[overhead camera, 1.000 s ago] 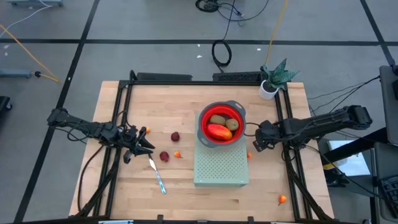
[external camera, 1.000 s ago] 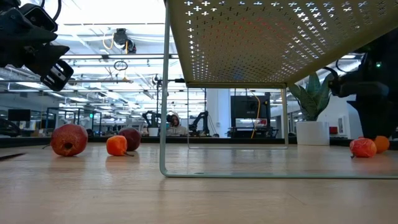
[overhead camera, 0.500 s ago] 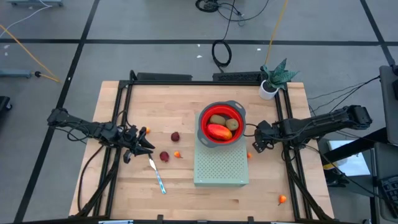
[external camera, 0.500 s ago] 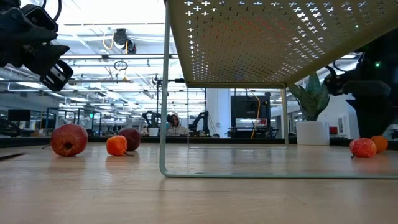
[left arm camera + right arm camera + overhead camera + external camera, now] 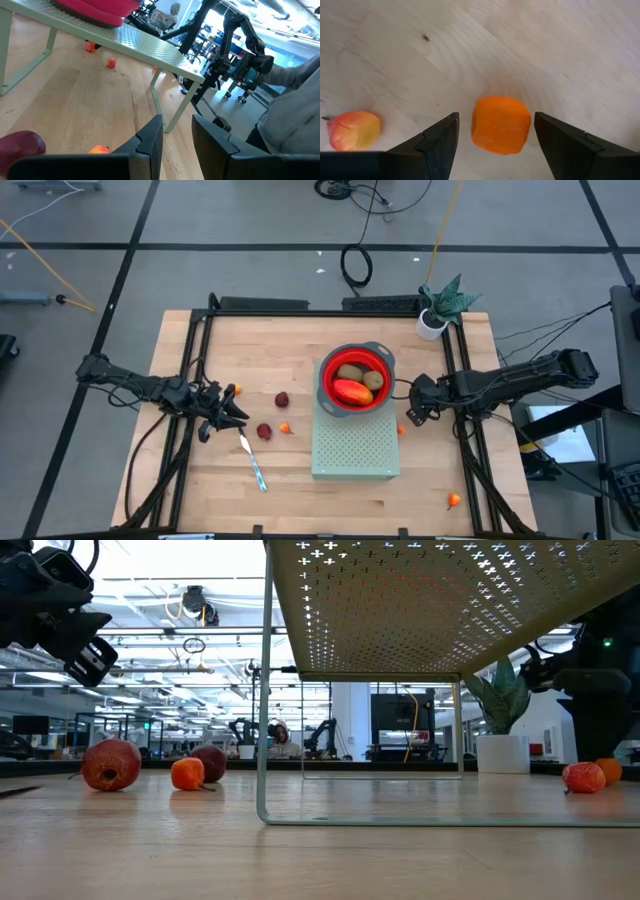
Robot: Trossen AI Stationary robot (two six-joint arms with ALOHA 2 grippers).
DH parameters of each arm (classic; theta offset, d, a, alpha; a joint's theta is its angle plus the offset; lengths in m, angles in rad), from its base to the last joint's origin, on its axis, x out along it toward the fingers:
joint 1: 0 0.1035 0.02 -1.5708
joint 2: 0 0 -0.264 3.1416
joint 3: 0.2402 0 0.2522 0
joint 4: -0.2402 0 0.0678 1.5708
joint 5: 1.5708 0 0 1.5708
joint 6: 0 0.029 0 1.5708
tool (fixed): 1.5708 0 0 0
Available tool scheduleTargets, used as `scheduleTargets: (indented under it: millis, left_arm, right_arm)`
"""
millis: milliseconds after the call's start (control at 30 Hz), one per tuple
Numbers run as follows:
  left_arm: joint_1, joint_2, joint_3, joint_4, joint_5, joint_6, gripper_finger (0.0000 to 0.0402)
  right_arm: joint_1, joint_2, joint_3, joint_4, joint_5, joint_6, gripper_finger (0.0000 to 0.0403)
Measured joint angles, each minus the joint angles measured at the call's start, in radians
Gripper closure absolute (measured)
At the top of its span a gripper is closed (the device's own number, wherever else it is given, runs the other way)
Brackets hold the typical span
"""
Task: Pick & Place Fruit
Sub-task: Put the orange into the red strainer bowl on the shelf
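My right gripper [image 5: 408, 413] [image 5: 496, 117] is open, low over the table right of the green rack. Its fingers stand on either side of a tiny orange ball [image 5: 500, 125] without touching it. A second orange-yellow ball [image 5: 354, 131] lies beside it. My left gripper [image 5: 226, 413] [image 5: 177, 121] is open and waits above the table's left part, near two dark red balls [image 5: 282, 400] [image 5: 264, 431]. The elongated red-orange fruit [image 5: 352, 391] and two brown-green ovals [image 5: 349, 372] [image 5: 374, 379] lie in the red bowl [image 5: 380, 360]. More tiny orange balls [image 5: 286, 428] [image 5: 454, 501] rest on the wood.
The red bowl stands on the far part of a green perforated rack [image 5: 355, 452] at the table's middle. A knife with a light-blue handle [image 5: 254, 465] lies near the left gripper. A potted plant [image 5: 432, 323] stands at the far right corner. Bare wood shows along the near edge.
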Motion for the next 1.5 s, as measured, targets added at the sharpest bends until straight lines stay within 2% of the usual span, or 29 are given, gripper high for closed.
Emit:
scheduleTargets:
  millis: [733, 1000, 1500]
  left_arm:
    - [0.000, 0.000, 0.000, 0.000, 0.000, 0.000, 0.0300]
    - [0.000, 0.000, 0.000, 0.002, 0.000, 0.000, 0.0300]
    - [0.000, 0.000, 0.000, 0.026, 0.000, 0.002, 0.0300]
  right_arm:
    - [0.000, 0.000, -0.001, 0.000, 0.000, 0.000, 0.0156]
    - [0.000, 0.000, -0.058, 0.013, -0.004, 0.035, 0.0159]
    - [0.000, -0.001, -0.066, 0.024, -0.004, 0.036, 0.0239]
